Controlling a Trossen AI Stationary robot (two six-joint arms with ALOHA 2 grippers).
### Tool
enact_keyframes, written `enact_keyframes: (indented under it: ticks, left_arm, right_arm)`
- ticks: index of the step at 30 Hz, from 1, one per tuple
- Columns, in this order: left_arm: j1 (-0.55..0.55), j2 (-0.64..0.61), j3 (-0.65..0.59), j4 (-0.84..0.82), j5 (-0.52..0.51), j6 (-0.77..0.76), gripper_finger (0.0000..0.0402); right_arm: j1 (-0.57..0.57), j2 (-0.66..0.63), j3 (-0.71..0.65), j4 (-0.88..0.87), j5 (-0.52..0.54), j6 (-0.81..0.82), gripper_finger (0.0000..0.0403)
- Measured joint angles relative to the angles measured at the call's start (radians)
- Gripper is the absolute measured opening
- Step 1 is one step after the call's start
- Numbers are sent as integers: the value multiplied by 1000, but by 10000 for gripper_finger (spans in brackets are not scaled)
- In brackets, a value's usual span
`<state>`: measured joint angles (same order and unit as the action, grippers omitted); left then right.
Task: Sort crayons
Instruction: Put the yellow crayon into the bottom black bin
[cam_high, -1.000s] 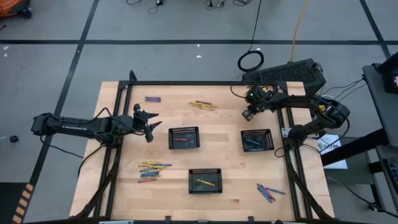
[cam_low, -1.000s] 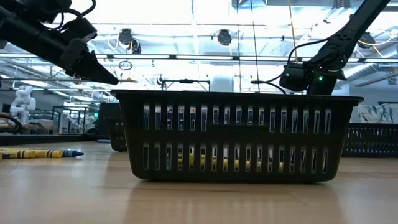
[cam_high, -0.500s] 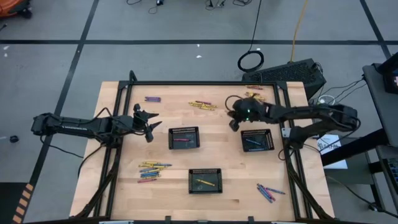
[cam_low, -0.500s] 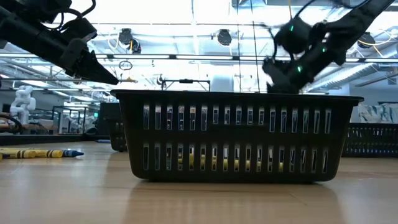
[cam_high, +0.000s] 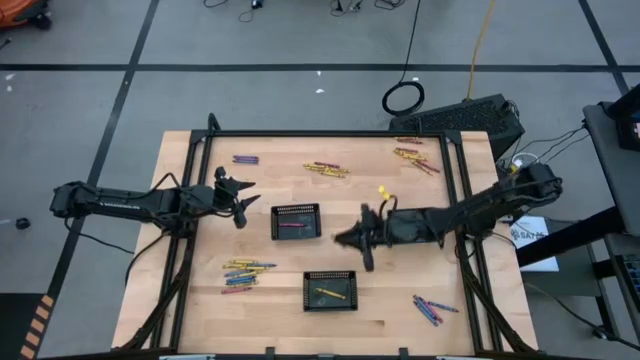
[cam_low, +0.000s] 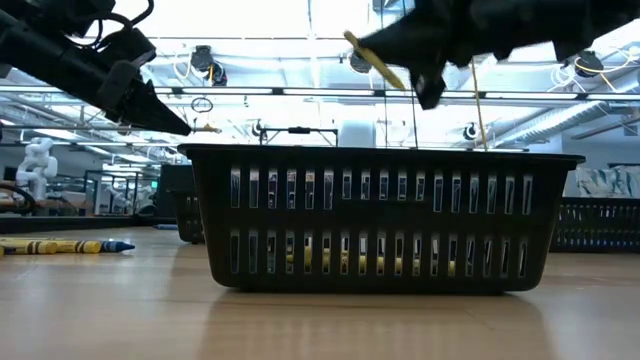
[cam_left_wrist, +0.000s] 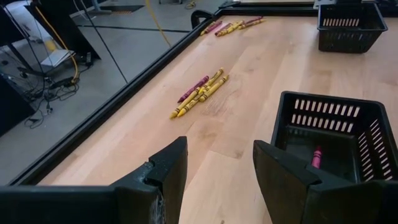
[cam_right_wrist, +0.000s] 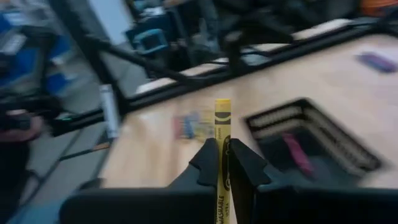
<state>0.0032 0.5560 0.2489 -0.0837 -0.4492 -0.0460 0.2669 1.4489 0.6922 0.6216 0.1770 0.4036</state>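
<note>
Right end effector (cam_high: 348, 240) has swung from 1 o'clock to counter (cam_high: 180, 300) centre, pinching a yellow crayon (cam_right_wrist: 222, 134); left end effector (cam_left_wrist: 217, 165) spread, idle at 9 o'clock.

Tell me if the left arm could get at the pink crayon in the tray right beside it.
Probably yes. The left gripper hangs with fingers open just short of the tray, and the pink crayon lies alone on its floor with nothing above it. Only the tray's wall stands between them.

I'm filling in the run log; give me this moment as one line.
right hand: shut on yellow crayon, above table centre | left hand: open, empty, waiting beside tray with pink crayon | phase: carrying
</note>
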Motion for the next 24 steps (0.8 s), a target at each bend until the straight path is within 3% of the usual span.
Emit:
enact_keyframes:
  ticks: [8,12,24]
  left_arm:
    - [0,0,0,-4,0,0,182]
    - [0,0,0,-4,0,0,182]
    - [0,0,0,-7,0,0,182]
  right_arm:
    - [108,255,148,-63,-166,-94,0]
    - [115,355,184,-93,-181,-76,5]
    - [99,403,219,-153,-210,-15,34]
